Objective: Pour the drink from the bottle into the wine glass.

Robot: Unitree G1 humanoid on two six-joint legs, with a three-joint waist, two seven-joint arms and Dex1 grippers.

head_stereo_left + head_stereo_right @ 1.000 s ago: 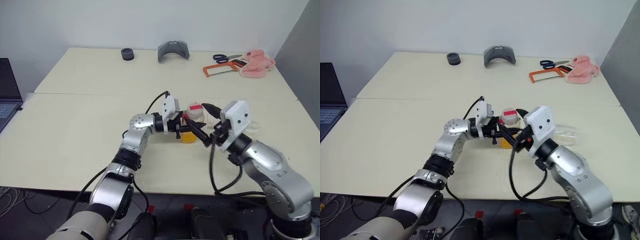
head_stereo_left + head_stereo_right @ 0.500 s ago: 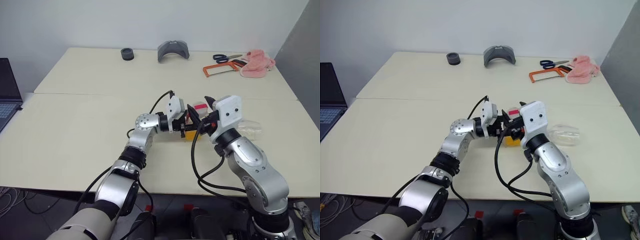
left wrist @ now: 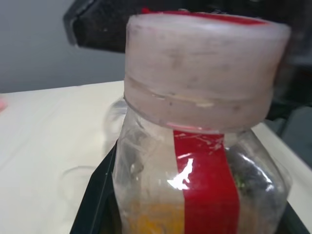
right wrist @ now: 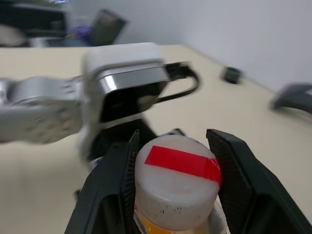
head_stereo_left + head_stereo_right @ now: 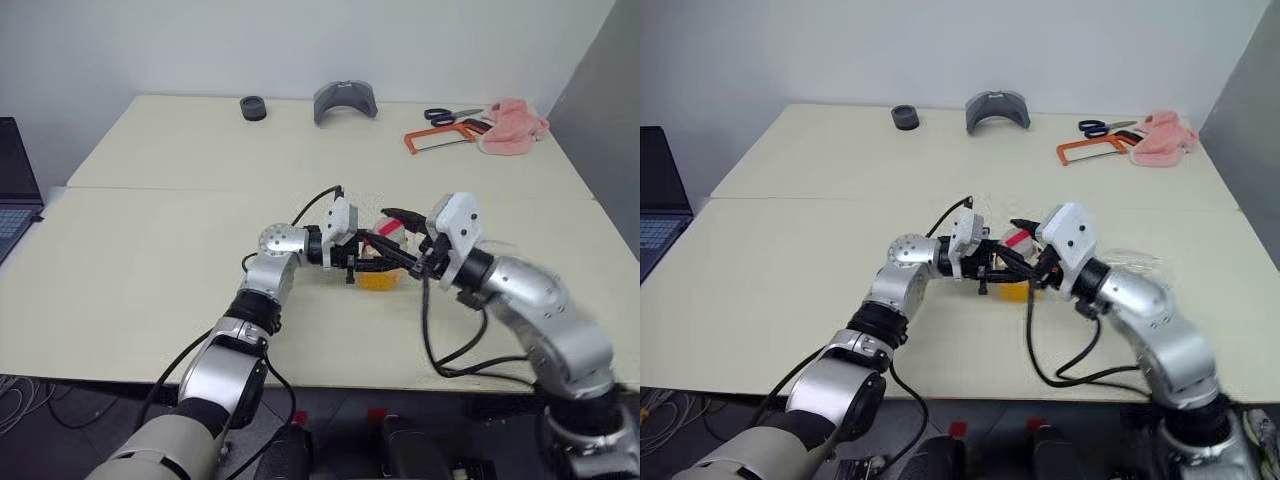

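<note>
Right wrist view showing right gripper (image 4: 174,161) fingers flanking bottle (image 4: 176,195) cap. Left wrist view showing drink (image 3: 151,220) low inside. Left gripper (image 5: 357,263) reaching level, clamping bottle body above table (image 5: 150,270) centre. Wine glass (image 5: 1128,265) lying beside right arm.

Bottle (image 3: 200,161): small clear plastic, upright near the middle of the desk's (image 5: 150,260) front half, whitish cap (image 4: 176,180) still on, with a red strip across its top. Red vertical label strip runs down the bottle's side. Left end effector (image 5: 362,262) clamped on its body, right end effector (image 4: 175,161) with one finger on each side of the cap. Drink (image 5: 381,279): orange-yellow, sitting low in the bottle, upper part looks empty. Wine glass (image 5: 497,253): clear, colourless, on the desk just to the right of the bottle, partly hidden behind the right arm; pose hard to tell, no drink visible in it.
</note>
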